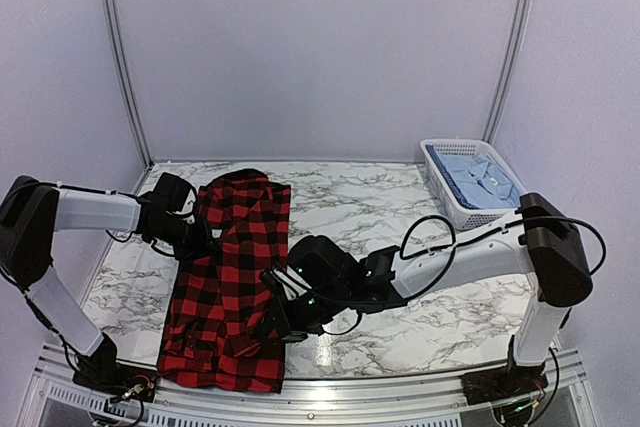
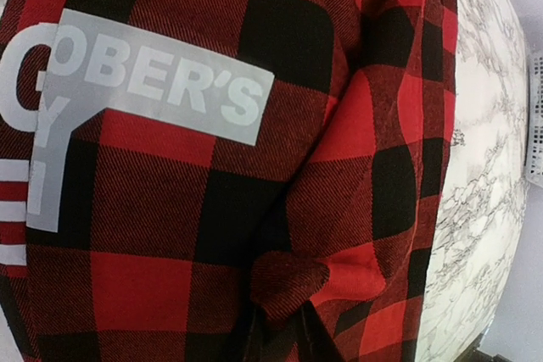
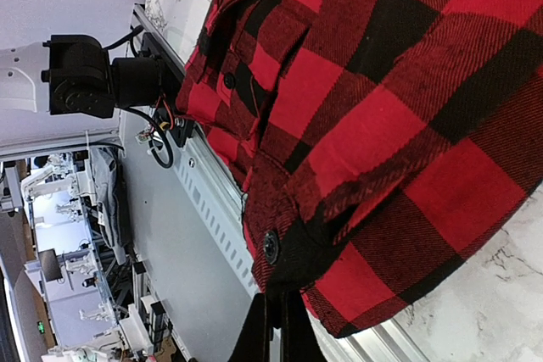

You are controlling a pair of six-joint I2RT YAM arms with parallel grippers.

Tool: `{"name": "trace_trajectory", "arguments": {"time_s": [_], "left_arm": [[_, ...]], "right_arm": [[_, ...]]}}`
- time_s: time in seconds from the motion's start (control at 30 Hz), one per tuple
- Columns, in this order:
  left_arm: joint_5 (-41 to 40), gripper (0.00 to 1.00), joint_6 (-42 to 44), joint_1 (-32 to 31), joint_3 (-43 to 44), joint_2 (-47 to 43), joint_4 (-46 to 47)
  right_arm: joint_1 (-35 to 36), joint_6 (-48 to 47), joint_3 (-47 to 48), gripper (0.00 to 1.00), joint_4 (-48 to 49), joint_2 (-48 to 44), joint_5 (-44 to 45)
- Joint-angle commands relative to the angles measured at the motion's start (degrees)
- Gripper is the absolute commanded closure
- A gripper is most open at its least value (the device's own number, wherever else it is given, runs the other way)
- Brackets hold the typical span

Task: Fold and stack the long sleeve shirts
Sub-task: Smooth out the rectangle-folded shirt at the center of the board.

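Right gripper [image 1: 283,315], from above, grips the red-and-black shirt [image 1: 225,267] at 8 o'clock on the table [image 1: 380,197], long axis 12-to-6, collar at 12. Left wrist: left gripper [image 2: 280,341] against check cloth, grip unclear. Right wrist: fingers [image 3: 257,336] pinch its buttoned edge.

My left gripper [image 1: 197,237]: from above, the tips are lost in the left edge of the check shirt [image 1: 225,287]. The wrist view gives only dark slivers at the bottom edge, so I can't read the jaw gap.

Right gripper [image 3: 273,332]: the fingers are cut off by the bottom edge and pinched on a buttoned corner of the cloth. How far the cloth runs in is hidden.

White print [image 2: 153,78]: it runs off the left edge, and its first letters are lost.

Blue shirt [image 1: 480,179]: the sleeves and lower part are hidden behind the basket [image 1: 470,215] wall.
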Motion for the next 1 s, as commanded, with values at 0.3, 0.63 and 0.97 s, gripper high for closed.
{"name": "trace_trajectory", "arguments": {"time_s": [0.3, 0.63, 0.97], "left_arm": [[-1.32, 0.72, 0.63, 0.08, -2.11, -6.13, -2.02], [-3.31, 0.72, 0.04, 0.00, -4.27, -7.44, -1.99], [-3.29, 0.73, 0.70, -2.76, -2.35, -7.48, -1.43]], "right_arm": [[1.11, 1.27, -0.99, 1.00, -0.53, -1.90, 1.08], [1.21, 0.05, -2.92, 1.00, -2.13, -3.76, 0.85], [1.24, -2.32, -2.36, 0.86, -2.77, -2.49, 1.22]]}}
